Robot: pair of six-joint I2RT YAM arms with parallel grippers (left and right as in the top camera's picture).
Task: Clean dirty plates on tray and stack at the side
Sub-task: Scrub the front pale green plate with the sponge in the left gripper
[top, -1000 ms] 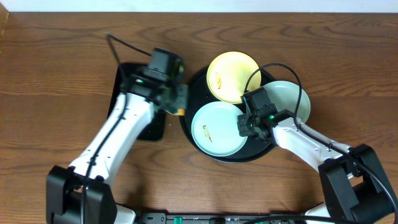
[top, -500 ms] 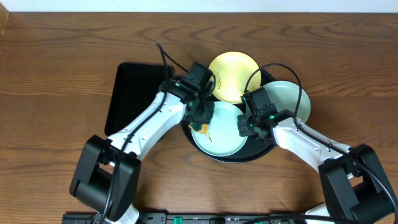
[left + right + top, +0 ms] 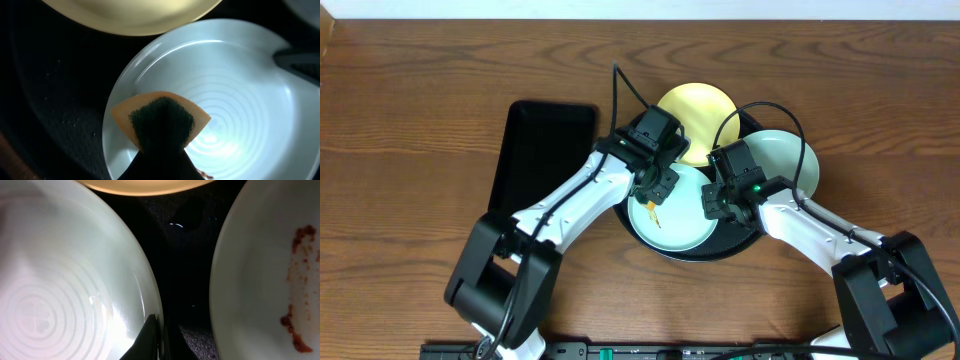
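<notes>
Three plates lie on the round black tray: a pale yellow plate at the back, a mint plate at the front and a second mint plate at the right with red-brown smears. My left gripper is shut on an orange sponge with a dark green pad and holds it over the front mint plate. A small brown smear shows beside it. My right gripper is shut on the right rim of that plate.
A smaller rectangular black tray lies left of the round tray on the wooden table. Cables arc over the yellow plate and the right mint plate.
My left arm has swung from the rectangular tray to the right, carrying the sponge over the front mint plate. The right arm has stayed on the plate's rim.
</notes>
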